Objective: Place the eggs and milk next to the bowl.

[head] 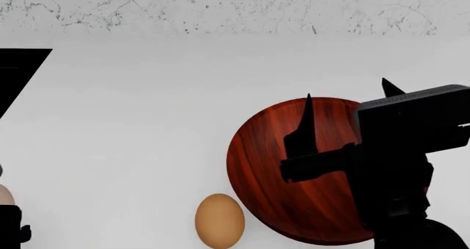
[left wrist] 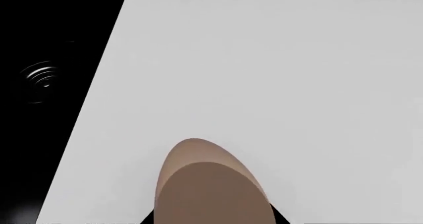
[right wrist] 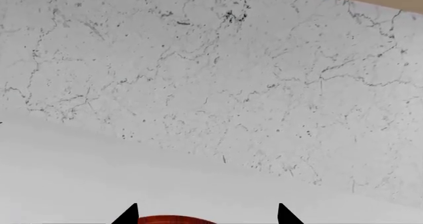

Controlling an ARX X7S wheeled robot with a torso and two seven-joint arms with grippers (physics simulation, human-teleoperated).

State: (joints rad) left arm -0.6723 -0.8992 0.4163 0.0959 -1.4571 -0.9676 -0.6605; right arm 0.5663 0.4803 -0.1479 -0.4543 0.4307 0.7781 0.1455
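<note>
The bowl is streaky reddish-brown wood with a slight sheen. The orange-brown egg looks smooth and matt. Plain white matt worktop, and a speckled, cracked marble-looking wall behind it.

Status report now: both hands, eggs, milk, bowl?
Right hand open above bowl. Left hand partly in view; pale egg shows low in its camera, grip unclear. Orange-brown egg beside bowl. Milk unseen.

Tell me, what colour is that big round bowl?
Dark reddish-brown, with streaky wood grain. The bowl shows best in the head view.
</note>
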